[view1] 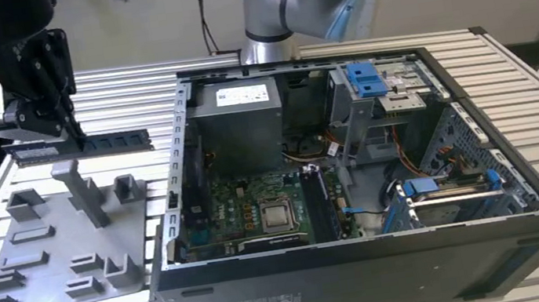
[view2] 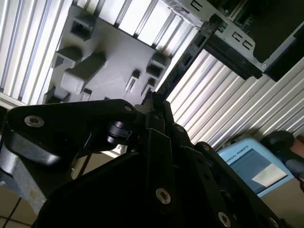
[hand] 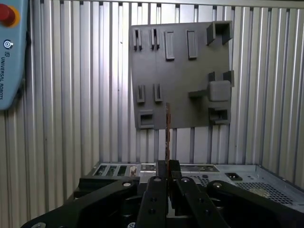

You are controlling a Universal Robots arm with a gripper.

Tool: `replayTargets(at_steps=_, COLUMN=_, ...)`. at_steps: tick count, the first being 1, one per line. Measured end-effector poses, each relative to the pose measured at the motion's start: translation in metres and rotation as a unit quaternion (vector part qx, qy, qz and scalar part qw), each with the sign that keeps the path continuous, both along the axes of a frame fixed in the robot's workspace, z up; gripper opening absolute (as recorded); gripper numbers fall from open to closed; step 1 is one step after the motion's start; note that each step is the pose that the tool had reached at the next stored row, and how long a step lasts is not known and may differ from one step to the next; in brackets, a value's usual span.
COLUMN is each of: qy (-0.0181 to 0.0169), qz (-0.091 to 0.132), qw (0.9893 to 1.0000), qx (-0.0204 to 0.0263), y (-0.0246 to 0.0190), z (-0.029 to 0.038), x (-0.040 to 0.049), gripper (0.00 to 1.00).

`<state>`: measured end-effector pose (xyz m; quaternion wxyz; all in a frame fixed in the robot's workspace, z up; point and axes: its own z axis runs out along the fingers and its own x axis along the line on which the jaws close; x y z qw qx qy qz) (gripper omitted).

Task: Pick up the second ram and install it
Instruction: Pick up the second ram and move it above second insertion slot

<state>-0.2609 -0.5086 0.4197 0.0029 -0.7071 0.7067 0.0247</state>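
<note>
The second ram is a thin dark-green stick with black chips, held level in the air above the grey fixture plate at the exterior view's left. My gripper is shut on it near its middle. In the first wrist view the ram shows edge-on, rising from between the closed black fingers over the plate. In the second wrist view the stick runs out from the gripper toward the computer case.
The open computer case lies on the slatted metal table, its motherboard and memory slots facing up. The fixture plate carries posts and slots. A blue teach pendant lies off the plate's near side.
</note>
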Motion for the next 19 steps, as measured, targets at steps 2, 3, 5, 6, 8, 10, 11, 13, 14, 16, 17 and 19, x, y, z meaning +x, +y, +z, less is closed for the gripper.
replayTargets(at_steps=2, qy=0.0011, qz=0.000, qw=1.0000, qx=0.0000, y=0.0000, z=0.0000, x=0.0090, gripper=0.14)
replayTargets(at_steps=3, qy=0.0015, qz=0.000, qw=1.0000, qx=0.0000, y=0.0000, z=0.0000, x=0.0135, gripper=0.14)
replayTargets(at_steps=5, qy=0.0022, qz=0.000, qw=1.0000, qx=0.0000, y=0.0000, z=0.0000, x=0.0227, gripper=0.14)
replayTargets(at_steps=6, qy=0.0024, qz=0.000, qw=1.0000, qx=0.0000, y=0.0000, z=0.0000, x=0.0271, gripper=0.14)
replayTargets(at_steps=8, qy=0.0026, qz=0.000, qw=1.0000, qx=0.0000, y=0.0000, z=0.0000, x=0.0362, gripper=0.14)
replayTargets(at_steps=10, qy=0.0026, qz=0.000, qw=1.0000, qx=0.0000, y=0.0000, z=0.0000, x=0.0450, gripper=0.14)
replayTargets(at_steps=11, qy=0.0027, qz=0.000, qw=1.0000, qx=0.0000, y=0.0000, z=0.0000, x=0.0493, gripper=0.14)
replayTargets(at_steps=13, qy=0.0027, qz=0.000, qw=1.0000, qx=0.0000, y=0.0000, z=0.0000, x=0.0570, gripper=0.14)
replayTargets(at_steps=14, qy=0.0027, qz=0.000, qw=1.0000, qx=0.0000, y=0.0000, z=0.0000, x=0.0614, gripper=0.14)
replayTargets(at_steps=16, qy=0.0027, qz=0.000, qw=1.0000, qx=0.0000, y=0.0000, z=0.0000, x=0.0700, gripper=0.14)
replayTargets(at_steps=17, qy=0.0027, qz=0.000, qw=1.0000, qx=0.0000, y=0.0000, z=0.0000, x=0.0741, gripper=0.14)
replayTargets(at_steps=19, qy=0.0027, qz=0.000, qw=1.0000, qx=0.0000, y=0.0000, z=0.0000, x=0.0822, gripper=0.14)
